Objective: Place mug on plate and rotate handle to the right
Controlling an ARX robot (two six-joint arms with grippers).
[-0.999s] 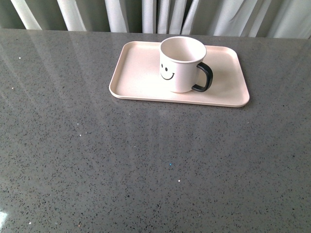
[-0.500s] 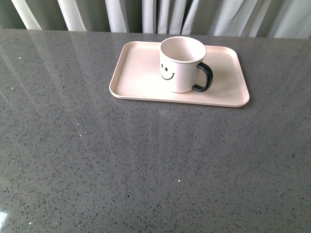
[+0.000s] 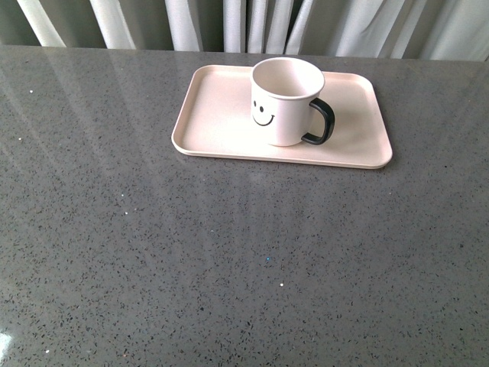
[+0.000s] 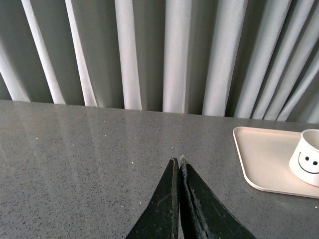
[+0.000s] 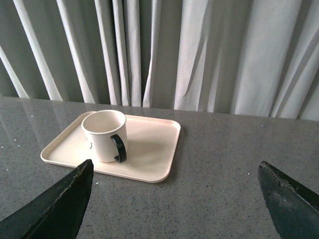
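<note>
Closest to where the robot stands, the grey speckled table (image 3: 229, 290) lies bare and glossy, with pale streaks of light reflected across it and a tiny bluish fleck (image 3: 267, 260) in the stone.

Above this near stretch hangs the left gripper (image 4: 179, 160). Its two dark fingers (image 4: 164, 209) are pressed flat together right up to the tips, with nothing caught between them. It sits well apart from the tray, off to that tray's left side.

The right gripper (image 5: 174, 163) is spread wide. One dark finger (image 5: 60, 204) shows at each lower corner of its wrist view, and only open tabletop lies between them. It holds nothing and touches nothing, and it faces the tray from some way back.

Further out, towards the far part of the table, the plate (image 3: 214, 115) lies flat with its long side running across. It is a pale pink tray with rounded corners and a low rim.

The mug (image 3: 283, 107) stands upright on the plate, roughly at its middle and somewhat nearer the front rim than the back one. Its mouth is open to the ceiling and its inside looks empty. The black smiley face looks back towards the robot, turned a little to the left. The handle (image 3: 324, 122) is a glossy black loop that sticks out to the right, angled slightly towards the near side, and stays over the tray's surface.

Beyond the table's far edge, a pale grey curtain (image 3: 252, 23) hangs in vertical folds.
</note>
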